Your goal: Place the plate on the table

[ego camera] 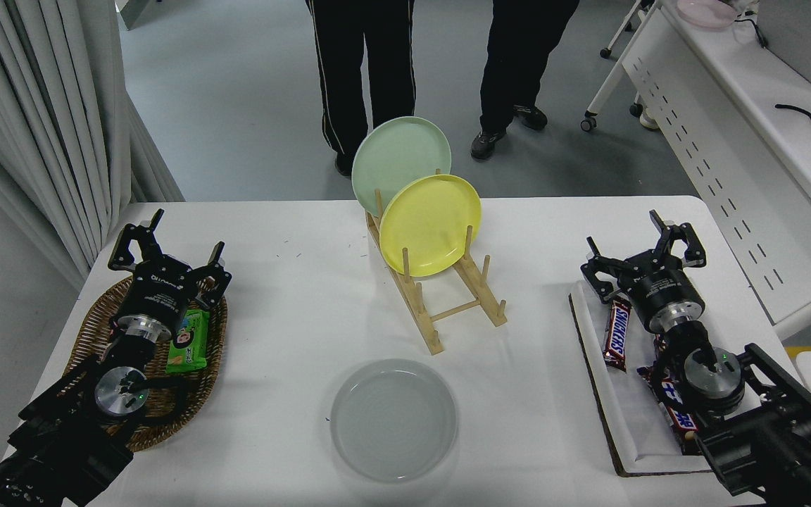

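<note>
Near the front edge of the white tabletop (pixel 293 310), roughly at its middle, the light-grey plate (pixel 393 420) is lying flat with its rim up, touching nothing else. Just behind it a wooden dish rack (pixel 448 299) is standing, holding a yellow plate (pixel 430 224) upright on edge and a pale green plate (pixel 398 160) behind it, partly covered by the yellow one. To the right, a white tray (pixel 627 422) is carrying Snickers bars (pixel 617 333); the right end effector (pixel 643 255) is hovering over the tray's far end with its fingers spread and gripping nothing, and its arm is hiding several of the bars. At the lower left, the left end effector (pixel 166 252) is sitting parked over a wicker basket (pixel 92 327), its fingers likewise spread wide, beside a green snack packet (pixel 191 343). Beyond the far edge two people's legs (pixel 367 77) are showing, cut off at the top. A white perforated-panel desk (pixel 722 151) is running along the right side.
</note>
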